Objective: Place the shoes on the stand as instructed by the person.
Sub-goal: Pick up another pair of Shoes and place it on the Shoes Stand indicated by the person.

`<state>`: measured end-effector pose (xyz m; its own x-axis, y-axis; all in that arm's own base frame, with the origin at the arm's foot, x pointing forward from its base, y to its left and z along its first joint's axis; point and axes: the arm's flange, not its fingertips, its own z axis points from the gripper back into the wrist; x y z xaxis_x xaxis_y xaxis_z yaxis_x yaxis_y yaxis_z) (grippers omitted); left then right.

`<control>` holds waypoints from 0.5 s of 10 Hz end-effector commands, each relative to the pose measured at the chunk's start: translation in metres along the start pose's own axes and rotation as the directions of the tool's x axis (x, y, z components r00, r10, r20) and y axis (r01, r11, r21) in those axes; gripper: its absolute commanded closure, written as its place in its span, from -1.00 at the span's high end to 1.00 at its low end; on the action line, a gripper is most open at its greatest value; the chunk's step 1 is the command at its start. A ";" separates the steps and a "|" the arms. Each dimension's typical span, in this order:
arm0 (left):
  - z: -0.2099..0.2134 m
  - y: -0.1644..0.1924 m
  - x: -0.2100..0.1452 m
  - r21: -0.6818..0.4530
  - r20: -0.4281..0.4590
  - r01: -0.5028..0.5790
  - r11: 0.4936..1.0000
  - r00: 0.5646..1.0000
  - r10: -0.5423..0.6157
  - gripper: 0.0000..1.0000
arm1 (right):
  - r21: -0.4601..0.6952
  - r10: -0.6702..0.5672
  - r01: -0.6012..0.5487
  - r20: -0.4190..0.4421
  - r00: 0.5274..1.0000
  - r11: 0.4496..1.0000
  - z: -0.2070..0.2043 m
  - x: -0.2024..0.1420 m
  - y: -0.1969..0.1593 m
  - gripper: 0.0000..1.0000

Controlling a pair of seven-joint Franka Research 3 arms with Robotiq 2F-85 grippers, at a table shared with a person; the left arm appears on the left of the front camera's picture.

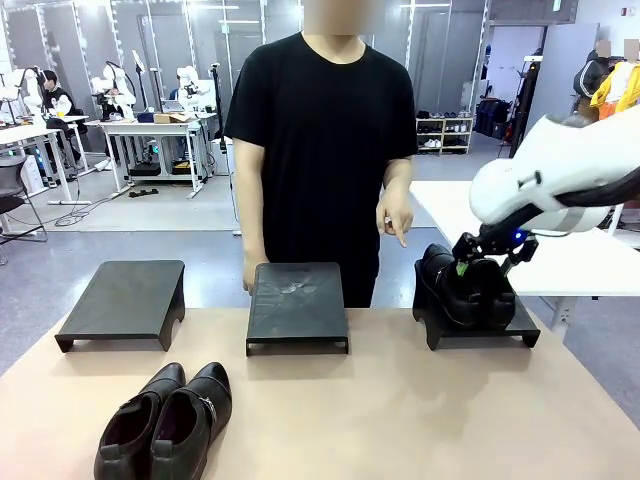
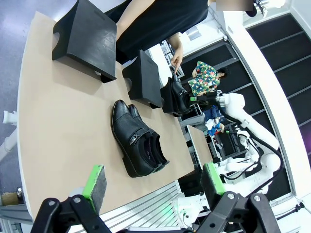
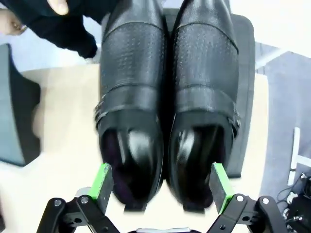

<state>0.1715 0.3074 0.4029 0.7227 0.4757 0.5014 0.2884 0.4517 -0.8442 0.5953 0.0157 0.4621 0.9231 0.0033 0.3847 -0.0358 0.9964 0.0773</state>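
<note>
The right arm [image 1: 545, 175] reaches in from the side, wrist bent downward, its right gripper [image 3: 160, 187] spread wide. The left gripper [image 2: 154, 182] hangs high, equally wide.

No text, label, brand, number or sign can be read. None is made out on the glossy black leather dress shoes [image 1: 165, 425], the flat black stands [image 1: 125, 295] or the pale brown tabletop [image 1: 400, 420].

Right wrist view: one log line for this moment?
right gripper open, fingers flanking heels | shoe pair on right stand | second pair on table | left gripper open over table | person's hand pointing down
</note>
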 end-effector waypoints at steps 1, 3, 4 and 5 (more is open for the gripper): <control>0.003 0.001 0.004 -0.017 0.014 0.020 1.000 1.000 -0.020 1.00 | 0.092 -0.010 0.015 -0.056 0.998 0.996 0.056 -0.031 -0.011 1.00; 0.003 0.001 0.004 -0.017 0.014 0.020 1.000 1.000 -0.020 1.00 | 0.216 -0.025 0.051 -0.120 0.992 0.975 0.087 -0.056 -0.040 1.00; 0.003 0.001 0.004 -0.017 0.014 0.020 1.000 1.000 -0.020 1.00 | 0.268 -0.026 0.064 -0.141 0.990 0.961 0.098 -0.071 -0.057 1.00; 0.003 0.001 0.004 -0.017 0.014 0.020 1.000 1.000 -0.020 1.00 | 0.331 -0.025 0.074 -0.151 0.988 0.941 0.108 -0.087 -0.076 1.00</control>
<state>0.1716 0.3074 0.4027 0.7229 0.4758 0.5011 0.2881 0.4516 -0.8444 0.4861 -0.0472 0.5295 0.9663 -0.0205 0.2566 -0.0747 0.9316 0.3557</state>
